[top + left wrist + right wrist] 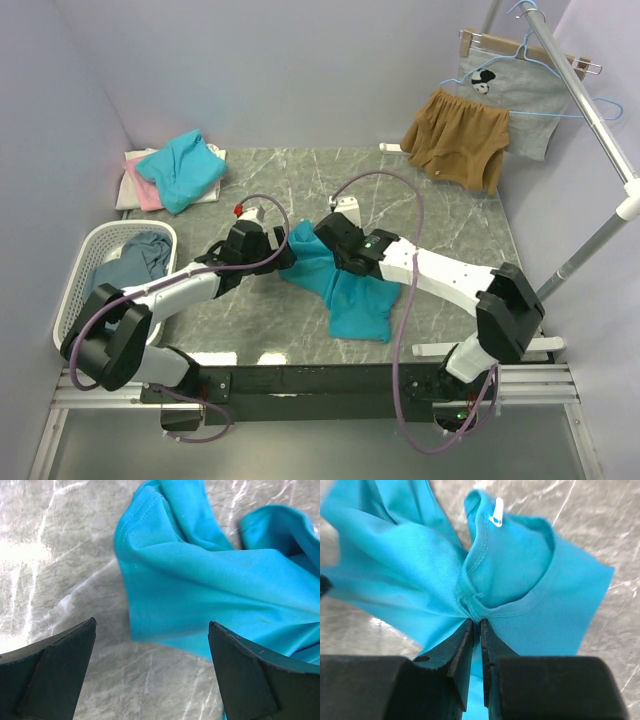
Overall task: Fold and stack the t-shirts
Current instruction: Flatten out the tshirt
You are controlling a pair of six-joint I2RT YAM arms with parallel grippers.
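A crumpled teal t-shirt point(345, 290) lies at the middle of the marble table point(440, 220). My right gripper point(322, 243) is shut on the teal t-shirt, pinching the fabric at its collar seam point(476, 611), with a white neck label point(496, 515) beyond. My left gripper point(283, 250) is open and empty at the shirt's left edge; in the left wrist view its left finger hovers over bare table and its right finger over the shirt's edge. A stack of teal point(182, 168), pink point(145, 190) and white tees sits at the back left.
A white basket point(80, 275) at the left holds a slate-blue garment point(135, 260). Tan-brown shorts point(458, 138) and a grey printed garment point(515, 95) hang from a rack point(590, 100) at the back right.
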